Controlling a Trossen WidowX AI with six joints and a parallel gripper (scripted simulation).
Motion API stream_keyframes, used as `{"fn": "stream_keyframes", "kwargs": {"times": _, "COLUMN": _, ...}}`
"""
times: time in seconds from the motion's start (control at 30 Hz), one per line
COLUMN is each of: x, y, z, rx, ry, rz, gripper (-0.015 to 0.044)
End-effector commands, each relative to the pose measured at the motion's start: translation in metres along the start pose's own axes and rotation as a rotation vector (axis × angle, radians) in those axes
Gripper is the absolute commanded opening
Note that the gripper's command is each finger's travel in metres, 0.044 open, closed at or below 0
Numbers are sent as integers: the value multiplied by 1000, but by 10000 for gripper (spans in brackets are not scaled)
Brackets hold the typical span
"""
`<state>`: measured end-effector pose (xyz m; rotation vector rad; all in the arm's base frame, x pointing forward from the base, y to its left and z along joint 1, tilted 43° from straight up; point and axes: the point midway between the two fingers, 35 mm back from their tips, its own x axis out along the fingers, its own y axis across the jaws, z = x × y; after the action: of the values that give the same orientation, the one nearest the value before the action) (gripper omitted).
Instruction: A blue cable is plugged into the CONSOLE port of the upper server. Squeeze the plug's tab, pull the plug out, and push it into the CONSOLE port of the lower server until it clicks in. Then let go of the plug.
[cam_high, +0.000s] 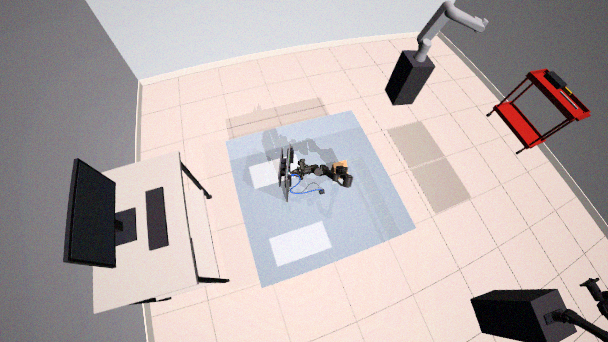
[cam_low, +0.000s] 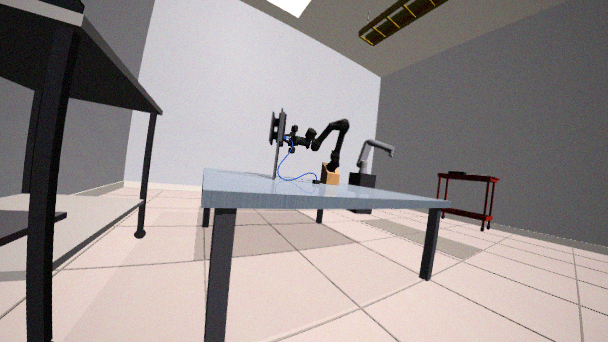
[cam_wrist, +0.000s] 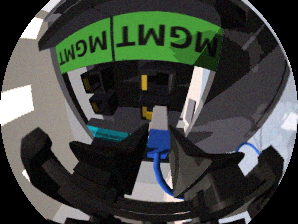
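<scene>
Facing ports, plug, axis along gripper

Green-labelled panel beyond the tool.

Well beyond the claw, on the side its tip faces, a pale desk carries a dark monitor on a stand, with a flat dark keyboard lying between the screen and the desk's edge nearer the claw. Behind the claw, well apart on the floor, a red two-shelf cart bears a black item on its top shelf. Also behind the claw, a grey robot arm stands on a dark pedestal. High above the claw's level, a dark overhead tray with yellow crossbars hangs near the ceiling.
</scene>
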<state>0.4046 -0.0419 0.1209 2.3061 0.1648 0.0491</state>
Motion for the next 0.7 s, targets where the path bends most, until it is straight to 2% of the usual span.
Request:
{"fn": "stream_keyframes", "kwargs": {"times": 0.0, "x": 2, "y": 3, "z": 0, "rx": 1, "ry": -1, "rz": 12, "gripper": 0}}
{"fn": "stream_keyframes", "kwargs": {"times": 0.67, "x": 5, "y": 3, "z": 1, "rx": 0, "ry": -1, "rz": 12, "gripper": 0}}
